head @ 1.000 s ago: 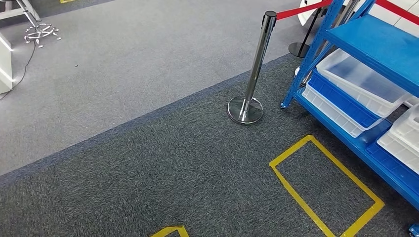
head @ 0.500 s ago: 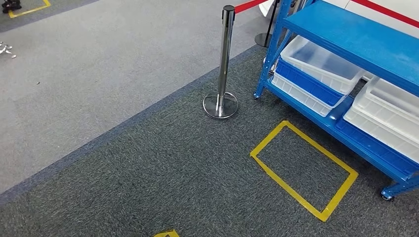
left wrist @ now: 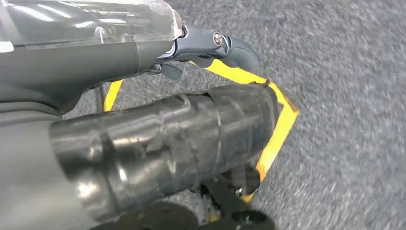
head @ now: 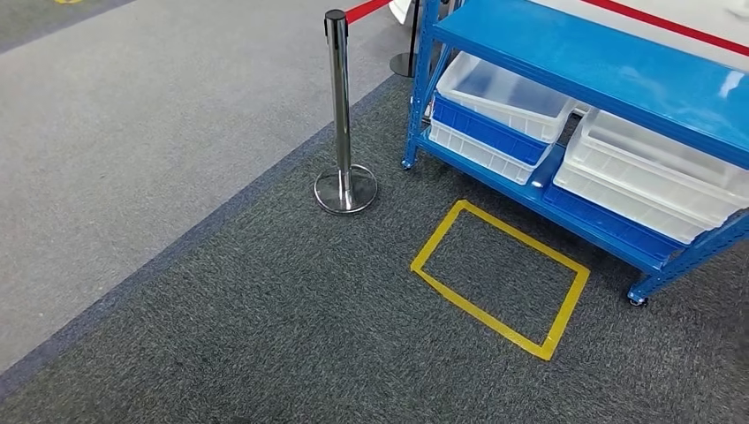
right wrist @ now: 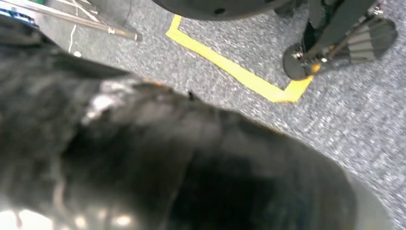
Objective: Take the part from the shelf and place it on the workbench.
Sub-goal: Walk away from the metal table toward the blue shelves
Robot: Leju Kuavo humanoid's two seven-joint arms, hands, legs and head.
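A blue metal shelf [head: 601, 62] stands at the upper right of the head view, its top board bare. On its lower level sit translucent white bins [head: 503, 88] [head: 654, 168], one stacked on a blue crate [head: 481, 124]. What lies inside the bins I cannot make out. In the left wrist view my left hand [left wrist: 191, 110] hangs over the carpet, thumb and fingers stretched out with nothing in them. My right hand [right wrist: 167, 163] is a dark blur close to the lens in the right wrist view, and its fingers cannot be read.
A chrome stanchion [head: 338, 106] with a red belt [head: 366, 9] stands left of the shelf. A yellow taped rectangle [head: 499, 276] marks the dark carpet in front of the shelf. Yellow tape [left wrist: 282, 124] [right wrist: 230, 67] also lies below both hanging hands. Lighter grey carpet lies to the left.
The whole picture has shifted as the camera turned right: shelf, stanchion and yellow rectangle slid left, and more of the shelf came into view.
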